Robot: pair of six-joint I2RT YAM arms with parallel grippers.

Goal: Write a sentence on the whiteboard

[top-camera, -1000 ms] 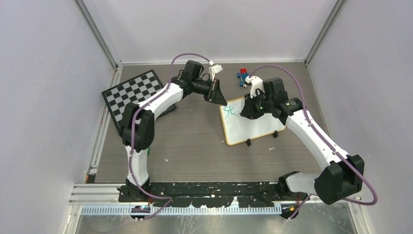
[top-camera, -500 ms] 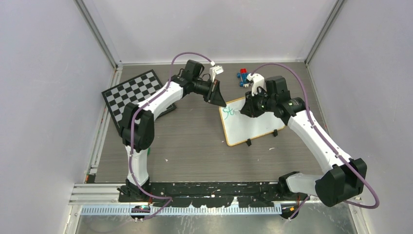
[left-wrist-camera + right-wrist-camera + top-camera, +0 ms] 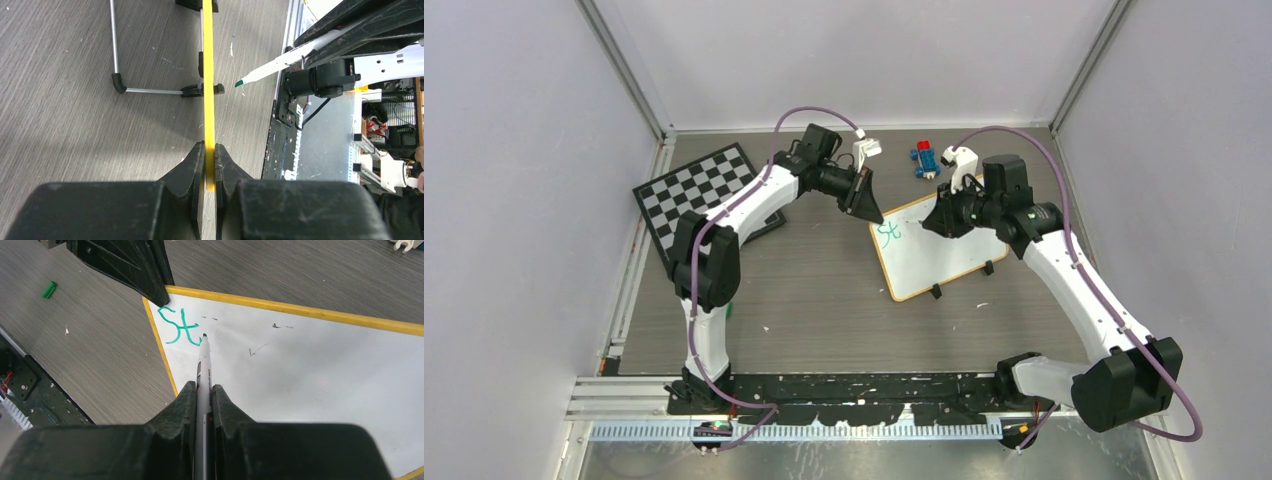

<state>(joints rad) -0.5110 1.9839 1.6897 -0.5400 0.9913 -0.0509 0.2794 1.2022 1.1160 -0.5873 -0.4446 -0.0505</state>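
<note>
The left claw point(image 3: 210, 147) is pinched narrow on the yellow edge of the whiteboard point(image 3: 207, 75), one finger on each face, at the board's upper left corner as the top view shows it. In the left wrist view the board runs edge-on up the middle of the frame, with a thin wire leg point(image 3: 116, 55) and its black foot to the left of it on the grey table point(image 3: 60, 125).

The right claw point(image 3: 202, 387) is clamped on a white marker point(image 3: 203, 365), which sticks out straight ahead between its fingers. The green tip sits just right of the writing point(image 3: 179, 326), low over the white face; whether it touches cannot be told. The writing so far is two green letters, "St", in the board's upper left corner, right below the left claw's fingers.

In the top view the board lies right of centre, with two black clips point(image 3: 935, 292) on its lower edge. A checkerboard point(image 3: 694, 195) lies at the left of the table, and small red and blue blocks point(image 3: 923, 158) near the upper edge. A green cap point(image 3: 48, 289) lies on the table at the upper left of the right wrist view.
</note>
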